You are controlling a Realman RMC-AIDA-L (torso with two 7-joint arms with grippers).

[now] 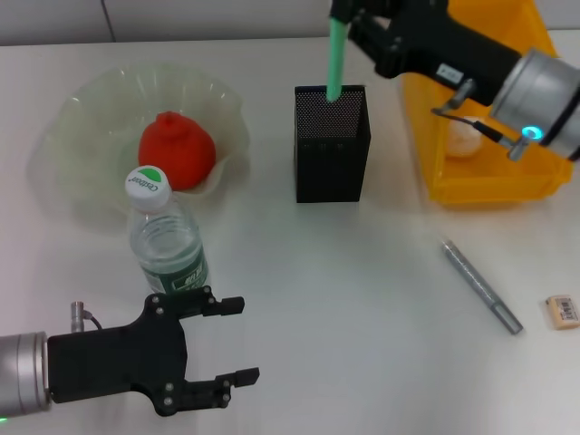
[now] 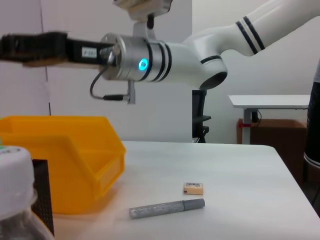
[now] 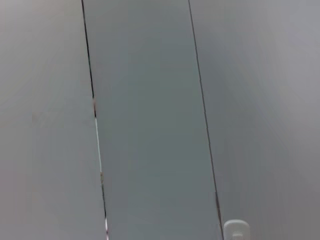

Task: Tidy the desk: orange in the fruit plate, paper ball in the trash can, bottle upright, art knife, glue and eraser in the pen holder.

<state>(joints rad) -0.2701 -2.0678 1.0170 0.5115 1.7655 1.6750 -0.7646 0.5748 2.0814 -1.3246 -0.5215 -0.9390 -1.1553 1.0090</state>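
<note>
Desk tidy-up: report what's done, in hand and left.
Done: orange in fruit plate, paper ball in trash can, bottle upright. In hand: right gripper lowers a green stick into the pen holder. Left: grey art knife and eraser on the desk. Left gripper open, idle.

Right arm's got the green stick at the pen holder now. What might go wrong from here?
The green stick has only its lower end inside the pen holder; the right gripper grips its top, so a skewed release might tip the holder. The open left gripper sits close beside the upright bottle and may knock it.
</note>
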